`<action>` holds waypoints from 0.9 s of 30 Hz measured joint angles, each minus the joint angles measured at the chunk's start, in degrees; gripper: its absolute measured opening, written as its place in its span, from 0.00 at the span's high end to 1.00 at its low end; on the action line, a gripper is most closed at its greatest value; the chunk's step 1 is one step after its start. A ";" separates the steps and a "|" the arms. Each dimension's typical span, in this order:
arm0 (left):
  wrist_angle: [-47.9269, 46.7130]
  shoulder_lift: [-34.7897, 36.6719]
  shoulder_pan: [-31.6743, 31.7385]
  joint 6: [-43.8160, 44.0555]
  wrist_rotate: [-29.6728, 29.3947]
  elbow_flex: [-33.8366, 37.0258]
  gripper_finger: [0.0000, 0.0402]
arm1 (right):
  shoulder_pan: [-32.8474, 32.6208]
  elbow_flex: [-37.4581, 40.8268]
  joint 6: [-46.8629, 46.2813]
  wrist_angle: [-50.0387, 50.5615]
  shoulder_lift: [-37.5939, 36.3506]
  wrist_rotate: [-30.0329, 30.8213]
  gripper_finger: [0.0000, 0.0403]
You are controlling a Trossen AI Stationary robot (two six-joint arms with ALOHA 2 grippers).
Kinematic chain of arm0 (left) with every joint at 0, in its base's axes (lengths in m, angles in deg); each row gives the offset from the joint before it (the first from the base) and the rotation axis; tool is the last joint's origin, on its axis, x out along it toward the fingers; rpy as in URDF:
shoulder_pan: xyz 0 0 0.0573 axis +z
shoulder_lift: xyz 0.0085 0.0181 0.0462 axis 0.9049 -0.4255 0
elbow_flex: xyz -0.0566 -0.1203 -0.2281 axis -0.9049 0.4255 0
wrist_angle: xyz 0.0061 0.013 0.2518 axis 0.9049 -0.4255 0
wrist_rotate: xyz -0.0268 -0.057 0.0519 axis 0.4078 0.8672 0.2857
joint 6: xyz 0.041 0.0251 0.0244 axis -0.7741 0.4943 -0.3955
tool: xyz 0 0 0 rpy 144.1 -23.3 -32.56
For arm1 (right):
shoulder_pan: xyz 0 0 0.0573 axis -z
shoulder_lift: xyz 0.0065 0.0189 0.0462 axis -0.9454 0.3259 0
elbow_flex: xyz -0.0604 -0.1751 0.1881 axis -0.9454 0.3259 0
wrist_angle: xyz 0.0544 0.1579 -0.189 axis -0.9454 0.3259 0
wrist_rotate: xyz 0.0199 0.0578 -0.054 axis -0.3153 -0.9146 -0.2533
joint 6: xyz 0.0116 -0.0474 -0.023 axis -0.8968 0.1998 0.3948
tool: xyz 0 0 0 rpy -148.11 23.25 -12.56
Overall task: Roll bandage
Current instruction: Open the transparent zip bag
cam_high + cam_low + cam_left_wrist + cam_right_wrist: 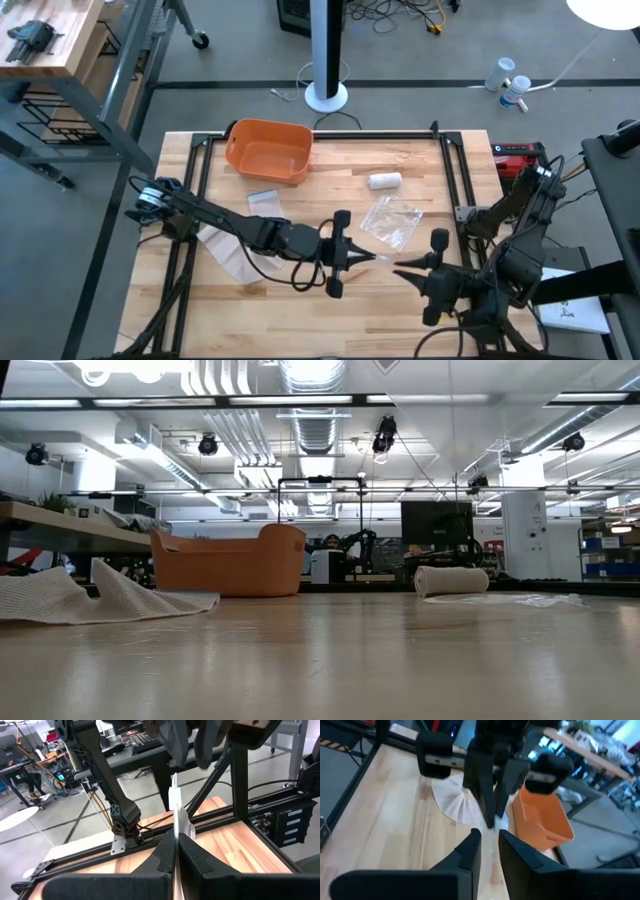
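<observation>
An unrolled white bandage lies crumpled on the table's left part, under my left arm; it also shows in the low view. A rolled bandage lies on its side at the far middle. My left gripper is at mid-table, shut on a thin whitish sheet seen edge-on. My right gripper faces it from the table's right, open, its fingertips on either side of the sheet's free end. Whether they touch it, I cannot tell. My left gripper pinches the thin sheet between its two fingers, coming level from the table's left. The sheet stands on edge, sticks out past the fingertips toward my right gripper, and is clear of the table.
An orange bin stands at the far left of the tabletop. A clear plastic bag lies right of centre, and a small packet near the bin. Black frame rails run along the table's sides.
</observation>
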 joint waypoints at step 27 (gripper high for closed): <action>-0.74 -0.02 -0.22 0.46 0.00 0.02 1.00 | -1.07 -2.15 8.88 -2.41 -0.59 2.61 1.00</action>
